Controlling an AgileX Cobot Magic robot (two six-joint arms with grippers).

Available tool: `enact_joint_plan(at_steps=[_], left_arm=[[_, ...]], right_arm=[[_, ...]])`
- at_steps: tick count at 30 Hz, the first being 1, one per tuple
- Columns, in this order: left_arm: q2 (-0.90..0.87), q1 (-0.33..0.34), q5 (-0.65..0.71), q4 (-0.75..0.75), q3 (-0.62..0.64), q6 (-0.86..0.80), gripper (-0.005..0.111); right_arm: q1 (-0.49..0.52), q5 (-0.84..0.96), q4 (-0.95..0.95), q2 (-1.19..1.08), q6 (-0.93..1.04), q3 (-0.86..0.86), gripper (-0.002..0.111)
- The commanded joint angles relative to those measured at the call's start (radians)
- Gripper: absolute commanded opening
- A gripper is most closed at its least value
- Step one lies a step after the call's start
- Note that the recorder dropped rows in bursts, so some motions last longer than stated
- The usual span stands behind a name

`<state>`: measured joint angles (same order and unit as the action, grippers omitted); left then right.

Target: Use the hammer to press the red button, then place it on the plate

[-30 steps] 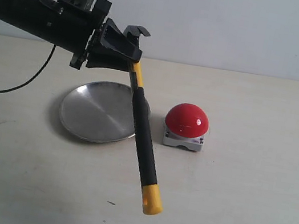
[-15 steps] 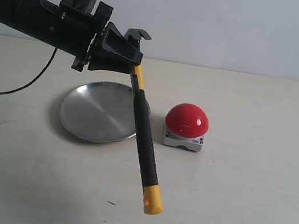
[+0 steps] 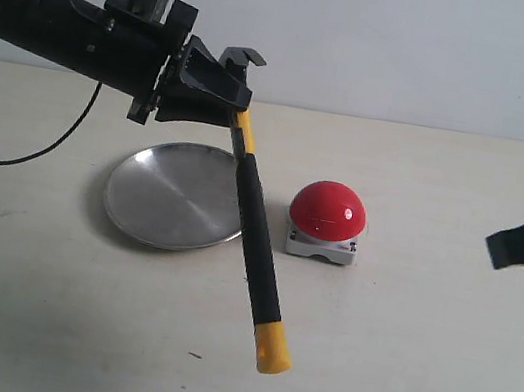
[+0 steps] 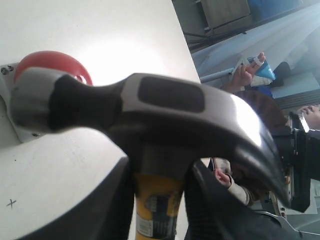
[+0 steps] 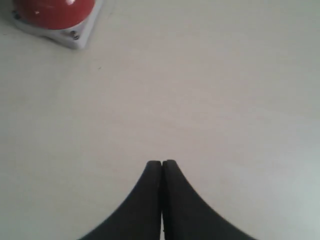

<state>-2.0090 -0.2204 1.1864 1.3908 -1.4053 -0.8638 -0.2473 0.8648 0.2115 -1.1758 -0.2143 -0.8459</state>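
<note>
1. Left gripper [image 3: 226,98]: the fingers [image 4: 210,212] pinch the hammer [image 3: 255,235] on its yellow neck, directly under the dark metal head.
2. In the left wrist view the hammer head [image 4: 165,110] fills most of the frame. The yellow neck runs down between the two dark fingers.
3. The hammer is held off the tabletop [image 3: 395,362]. From the left fingers the black handle hangs downward at a slant, and the yellow end cap [image 3: 272,348] is its lowest point and the part farthest from the fingers.
4. The plate [image 3: 165,199] lies flat on the tabletop beneath the left fingers. In the exterior view the upper part of the handle crosses in front of its rim.
5. The red button [image 3: 329,210] sits on its light-grey base on the tabletop, below the left fingers and just beside the hammer handle, apart from it. It is between the left fingers and the right fingers.
6. In the left wrist view the red button [image 4: 50,62] shows behind the striking end of the hammer head.
7. Right gripper [image 5: 161,165]: the fingers are pressed together with nothing between them.
8. The right gripper [image 3: 512,245] hangs above the tabletop, well apart from the hammer. In the right wrist view the red button [image 5: 52,10] lies ahead of these fingers, off to one side.
</note>
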Motion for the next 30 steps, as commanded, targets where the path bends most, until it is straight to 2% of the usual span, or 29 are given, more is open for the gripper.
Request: enact_joint_plan(at_steps=[1, 3, 7, 11, 15, 18, 22, 30], left_arm=[[0.009, -0.001, 0.035, 0.079, -0.005, -0.002, 0.0], [0.009, -0.001, 0.031, 0.086, -0.005, -0.002, 0.0], [0.009, -0.002, 0.004, 0.092, -0.001, -0.002, 0.0], [0.009, -0.002, -0.018, 0.093, -0.001, -0.002, 0.0], [0.009, -0.002, -0.054, 0.107, -0.001, -0.004, 0.0], [0.009, 0.001, -0.063, 0.112, -0.001, -0.004, 0.0], [0.009, 0.001, -0.063, 0.112, -0.001, -0.004, 0.0], [-0.005, 0.001, -0.088, 0.116, -0.001, -0.004, 0.0]], right_arm=[[0.003, -0.108, -0.291, -0.053, 0.183, -0.016, 0.002], [0.003, -0.149, -0.5, -0.074, 0.341, -0.016, 0.008], [0.003, -0.203, -0.841, -0.127, 0.688, -0.016, 0.032], [0.003, -0.205, -0.981, -0.167, 0.869, -0.016, 0.052], [0.003, -0.196, -0.996, -0.205, 0.867, -0.016, 0.057], [0.003, -0.21, -1.03, -0.243, 0.941, -0.018, 0.058], [0.003, -0.216, -1.073, -0.284, 1.031, -0.018, 0.066], [-0.027, -0.242, -1.112, -0.33, 1.109, -0.018, 0.067]])
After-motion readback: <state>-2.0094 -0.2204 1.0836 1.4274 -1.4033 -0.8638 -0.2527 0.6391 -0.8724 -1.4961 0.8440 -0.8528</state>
